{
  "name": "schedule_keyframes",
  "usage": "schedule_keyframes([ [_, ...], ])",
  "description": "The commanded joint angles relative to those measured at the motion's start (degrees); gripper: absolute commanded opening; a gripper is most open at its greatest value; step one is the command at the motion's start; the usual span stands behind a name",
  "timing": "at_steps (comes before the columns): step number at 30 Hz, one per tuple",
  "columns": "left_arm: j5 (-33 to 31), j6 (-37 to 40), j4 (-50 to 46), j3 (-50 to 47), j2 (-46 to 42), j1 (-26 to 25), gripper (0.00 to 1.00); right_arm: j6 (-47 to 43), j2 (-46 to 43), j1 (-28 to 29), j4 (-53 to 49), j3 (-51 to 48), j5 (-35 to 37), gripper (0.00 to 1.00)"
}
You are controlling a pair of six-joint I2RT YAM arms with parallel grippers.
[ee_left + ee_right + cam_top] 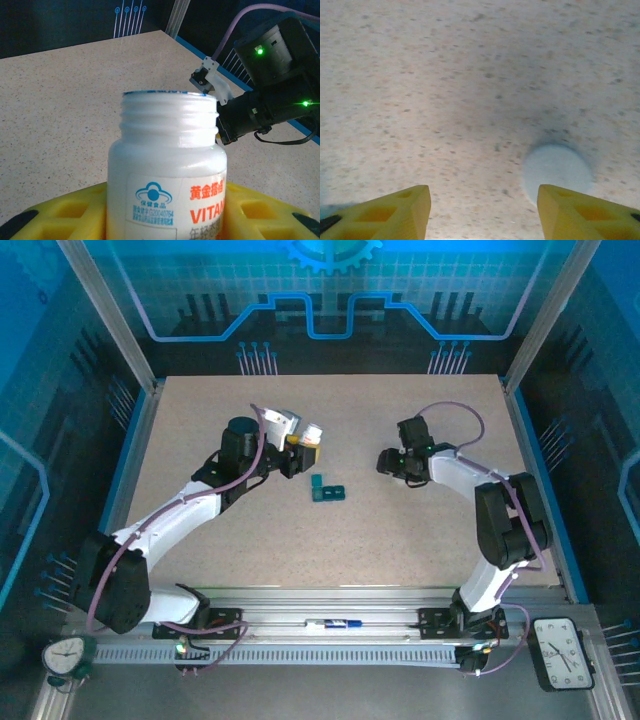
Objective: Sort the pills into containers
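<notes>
Left pincer gripping white bottle, teal pill box just beside

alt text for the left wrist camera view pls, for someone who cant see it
An open white pill bottle with orange and blue label print sits clamped between the left gripper's yellow fingers. Behind it lies a speckled beige table, with the right arm's black wrist showing green lights at the right.
</notes>
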Motion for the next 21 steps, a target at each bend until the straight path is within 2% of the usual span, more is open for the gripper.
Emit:
schedule_keyframes([
  [1, -1.0, 0.8, 1.2, -0.9, -0.2, 0.6, 0.13, -2.8, 3.5, 1.6, 1.3, 4.2, -8.8, 0.54],
  [9, -3.1, -0.4, -0.7, -0.5, 0.0, 0.7, 0.13, -5.7, 14.3, 5.1, -2.4, 16.6, -17.7, 0.36],
  [12, -5.0, -2.6, -1.2, -1.2, -0.3, 0.7, 0.13, -6.3, 17.5, 6.3, -3.5, 19.5, -18.7, 0.34],
  [21, -9.8, -4.1, -5.5, -3.6, -2.4, 0.6, 0.13, -6.4, 20.6, 9.0, -2.4, 18.8, -20.3, 0.25],
])
